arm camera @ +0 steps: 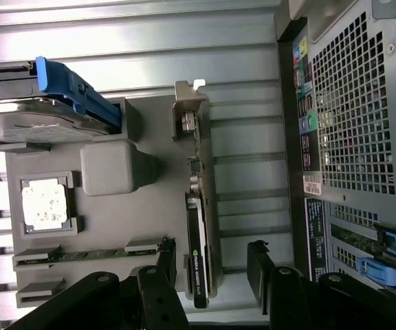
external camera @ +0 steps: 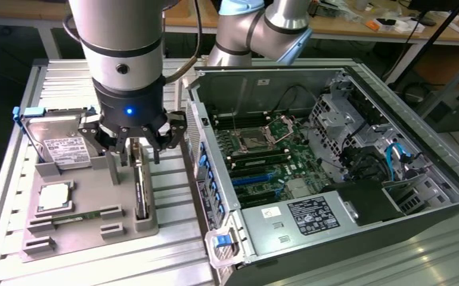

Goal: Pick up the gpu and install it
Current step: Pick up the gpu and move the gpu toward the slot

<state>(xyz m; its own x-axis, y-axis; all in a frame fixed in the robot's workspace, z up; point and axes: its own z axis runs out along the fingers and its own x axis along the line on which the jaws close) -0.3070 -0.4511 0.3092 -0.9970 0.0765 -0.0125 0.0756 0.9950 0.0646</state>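
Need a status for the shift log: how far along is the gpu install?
Done: nothing yet; the gpu still stands on edge in the gray holder tray. In hand: the open tool hangs over the gpu with a finger on either side of the card, not closed on it. Left: both the pick-up and the install, since the card is not yet in the open computer case.

Grey tray [external camera: 90,185], green motherboard [external camera: 271,170], blue clip [external camera: 27,112], black tool [external camera: 139,156]
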